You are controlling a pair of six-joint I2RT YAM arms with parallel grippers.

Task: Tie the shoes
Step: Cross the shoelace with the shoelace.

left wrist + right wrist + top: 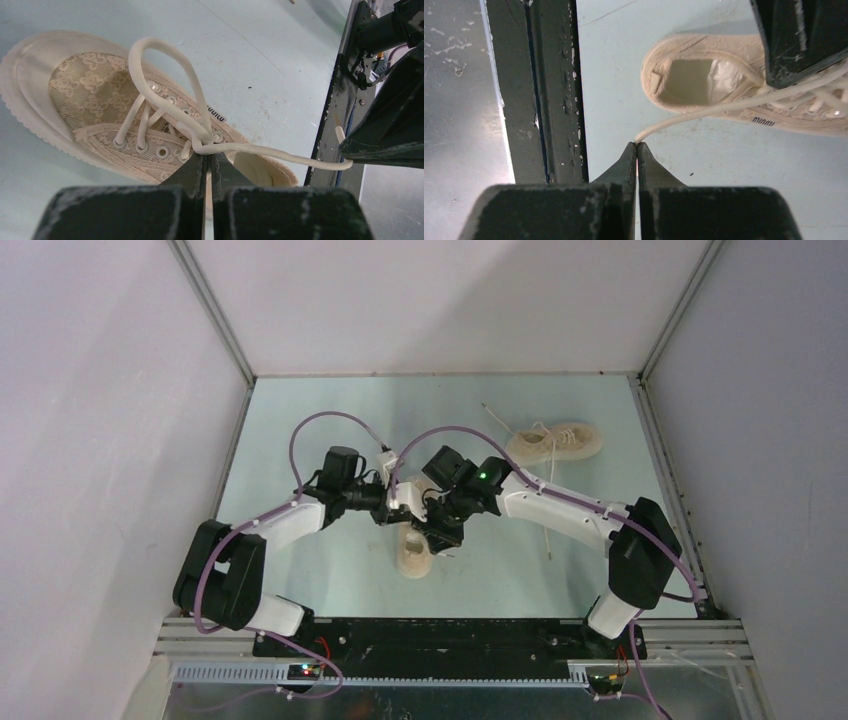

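Near shoe [412, 558] lies on the table [320, 410] under both grippers. The second shoe [556, 440] is set well apart, far right.

Left gripper [207, 159] is pressed shut on the lace [270, 150] at the crossing, with a loop [152, 43] standing above it. Right gripper [637, 146] is pinched on the lace's free end.

The shoe is judged light and easily dragged. The lace is judged soft, limp and prone to slip. Hold is best taken close to the crossing, and the pull kept gentle.
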